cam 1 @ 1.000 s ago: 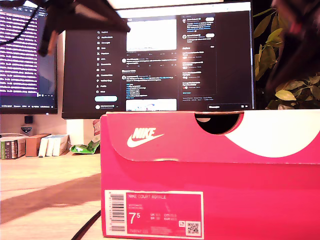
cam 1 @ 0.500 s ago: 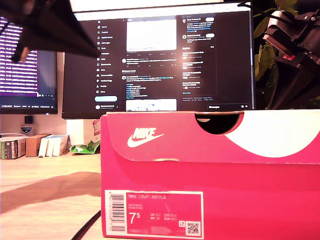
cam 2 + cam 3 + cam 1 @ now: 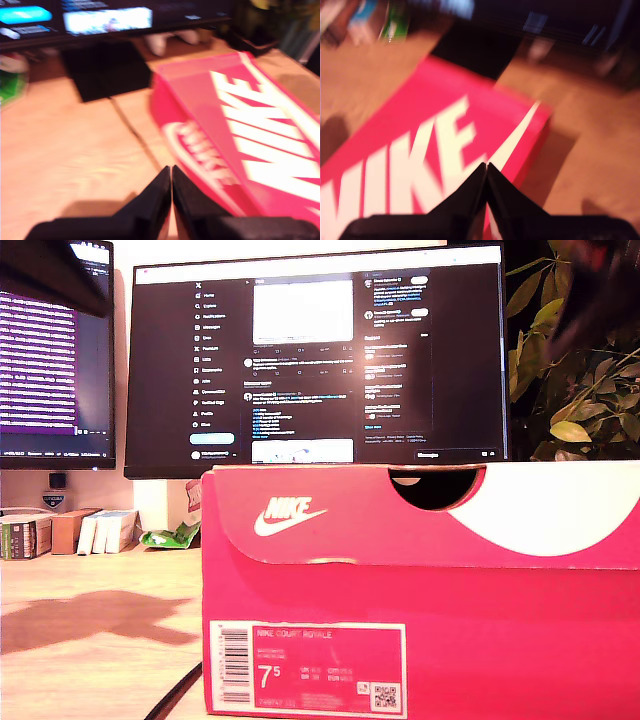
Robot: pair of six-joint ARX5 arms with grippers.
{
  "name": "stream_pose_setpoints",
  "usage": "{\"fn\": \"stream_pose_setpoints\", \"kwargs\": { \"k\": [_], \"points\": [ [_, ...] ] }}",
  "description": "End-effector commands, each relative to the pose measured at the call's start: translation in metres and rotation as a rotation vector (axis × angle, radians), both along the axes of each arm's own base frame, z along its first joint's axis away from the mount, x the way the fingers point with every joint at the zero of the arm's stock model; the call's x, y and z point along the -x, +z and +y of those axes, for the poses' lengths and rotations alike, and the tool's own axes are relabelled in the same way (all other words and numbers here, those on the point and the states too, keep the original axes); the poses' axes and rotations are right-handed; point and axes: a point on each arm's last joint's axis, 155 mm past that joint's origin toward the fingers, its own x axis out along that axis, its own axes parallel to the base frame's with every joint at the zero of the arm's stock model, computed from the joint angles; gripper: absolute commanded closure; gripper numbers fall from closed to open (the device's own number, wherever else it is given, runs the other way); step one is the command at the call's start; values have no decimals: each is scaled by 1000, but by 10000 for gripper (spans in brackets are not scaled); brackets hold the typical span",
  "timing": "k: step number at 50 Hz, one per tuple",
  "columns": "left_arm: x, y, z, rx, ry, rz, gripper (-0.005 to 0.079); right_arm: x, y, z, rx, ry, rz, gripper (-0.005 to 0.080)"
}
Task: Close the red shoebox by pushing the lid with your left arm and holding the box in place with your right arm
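Observation:
The red Nike shoebox (image 3: 420, 630) fills the exterior view's lower right, its lid (image 3: 340, 525) down flat over the box. My first gripper (image 3: 171, 172) is shut with nothing in it, raised over bare table beside the shoebox (image 3: 235, 130). My second gripper (image 3: 486, 167) is shut and empty too, hovering above the lid (image 3: 420, 145) near one end and not touching it. In the exterior view only a dark piece of an arm (image 3: 45, 275) shows at the upper left, and a blurred dark arm (image 3: 600, 290) at the upper right.
Two lit monitors (image 3: 320, 360) (image 3: 50, 370) stand behind the box. A leafy plant (image 3: 580, 410) is at the exterior view's right. Small boxes (image 3: 60, 530) and a green packet (image 3: 170, 535) sit at the back left. A black cable (image 3: 175, 695) runs beside the box.
Both arms have risen and drawn outward, almost leaving the exterior view. The arm's shadow on the table has shrunk. The box and lid have not moved.

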Motion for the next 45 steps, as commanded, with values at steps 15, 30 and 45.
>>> {"fn": "stream_pose_setpoints", "kwargs": {
  "k": [15,30,45],
  "points": [
    [-18,18,26,-10,52,-140,761,-11,2,-46,-8,-183,-181,764],
    [-23,0,32,24,33,-171,762,4,-13,-58,-19,-234,-313,764],
    [-4,-37,53,28,96,-171,762,18,-14,-64,-45,-262,-404,764]
  ]
}}
